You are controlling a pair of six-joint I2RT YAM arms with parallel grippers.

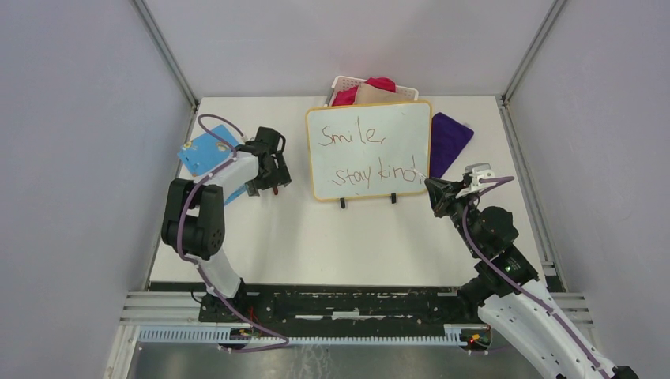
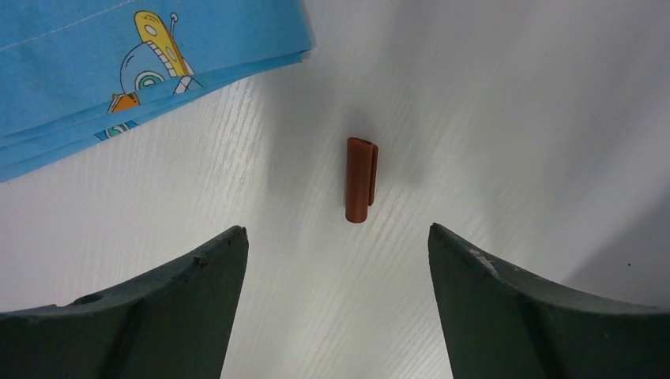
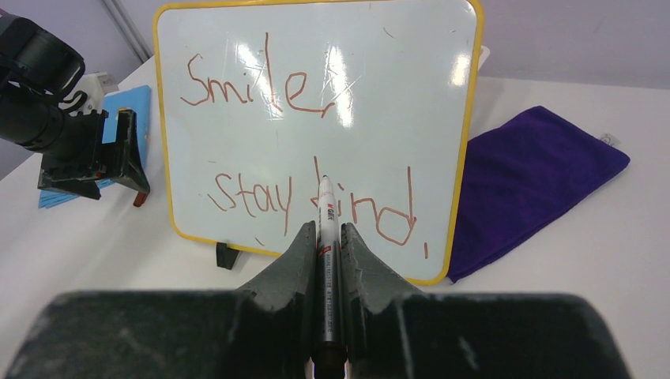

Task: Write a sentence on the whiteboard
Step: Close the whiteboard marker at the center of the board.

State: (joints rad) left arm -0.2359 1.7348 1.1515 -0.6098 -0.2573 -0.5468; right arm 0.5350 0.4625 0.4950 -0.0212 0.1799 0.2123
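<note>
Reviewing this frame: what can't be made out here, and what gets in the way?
Right wrist view: the marker in the right tool covers the k in the sentence.
Top view: the whiteboard hides most of the basket behind it.
Top view: whether the marker tip touches the whiteboard is too small to tell.
Left wrist view: the frame edges cut off the blue cloth.

Open across the near half of the tabletop (image 1: 332, 245); blocked at far middle by the whiteboard (image 1: 371, 158) (basket (image 1: 340, 82) just behind, purple cloth (image 1: 448, 142) beside).
</note>
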